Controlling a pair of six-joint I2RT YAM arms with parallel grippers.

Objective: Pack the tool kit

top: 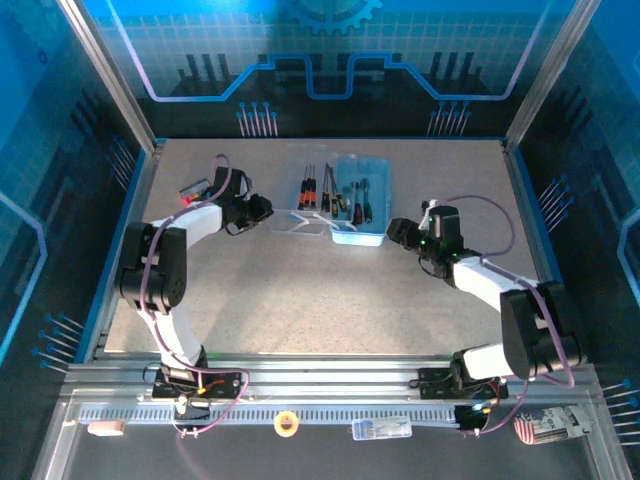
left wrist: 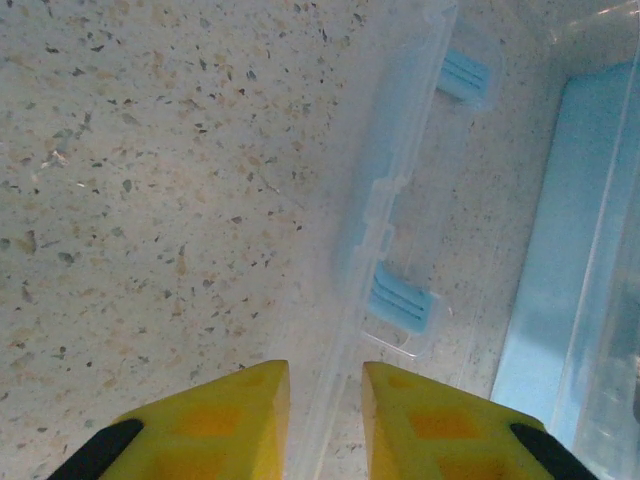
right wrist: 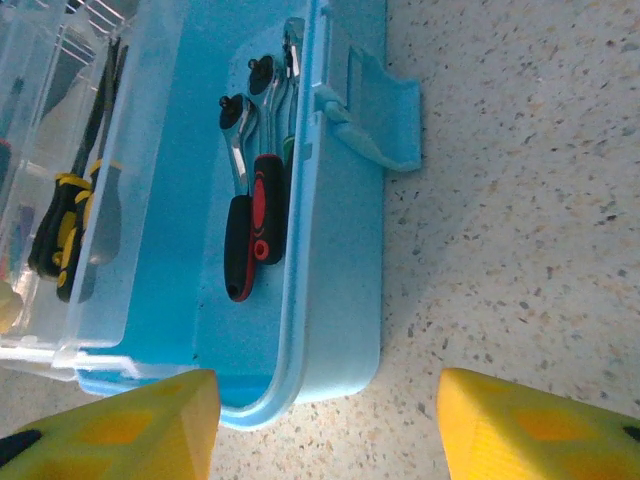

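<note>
Left gripper (left wrist: 325,400) sits astride the rim of the transparent plastic lid (left wrist: 400,150), yellow fingers (left wrist: 230,420) close on both sides. Clamped or not, can't tell. Two pale-blue latch tabs (left wrist: 402,298) along that rim. Lid adjoins the blue plastic tool case (right wrist: 340,300), mid-table on the speckled tabletop (right wrist: 520,200). Red- and black-handled ratchets (right wrist: 250,230) inside. Right gripper (right wrist: 328,405) wide apart, empty, at the case's corner.

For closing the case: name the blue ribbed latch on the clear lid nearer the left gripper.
The lower blue ribbed latch, just ahead of the left gripper; the other latch sits farther up the clear plastic lid.
</note>
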